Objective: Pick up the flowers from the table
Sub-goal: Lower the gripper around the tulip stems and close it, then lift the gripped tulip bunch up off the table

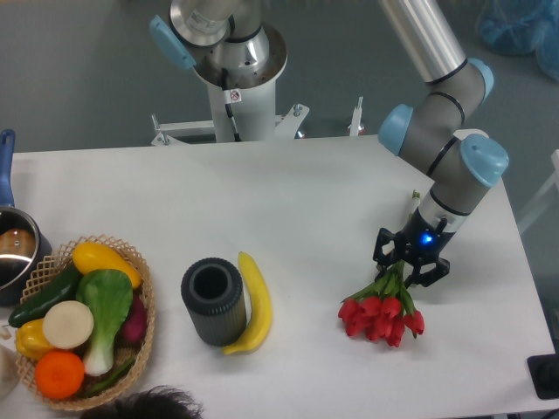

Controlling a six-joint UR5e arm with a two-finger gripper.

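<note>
Basket (140,349): it stands at the near left of the table (288,201), well apart from the flowers, and it holds vegetables and fruit, among them an orange and a green leafy one.
Cylinder (212,301): a dark ribbed cylinder with an open top, upright, to the left of the flowers.
Banana (255,304): yellow, it lies just beside the cylinder on the side toward the flowers, and it seems to touch it.
Flowers (382,316): a small bunch of red tulips at the near right of the table; the red heads point to the near edge and the green stems go up and away into the claw.
Gripper (412,259): it is directly at the far end of the flowers, over the stems; the black fingers are closed together on the stems, and a blue light shines on its body.
Pot (13,253): at the far left edge, behind the basket, with a blue handle.
Robot base (234,70): beyond the far edge of the table, far left from the flowers.
</note>
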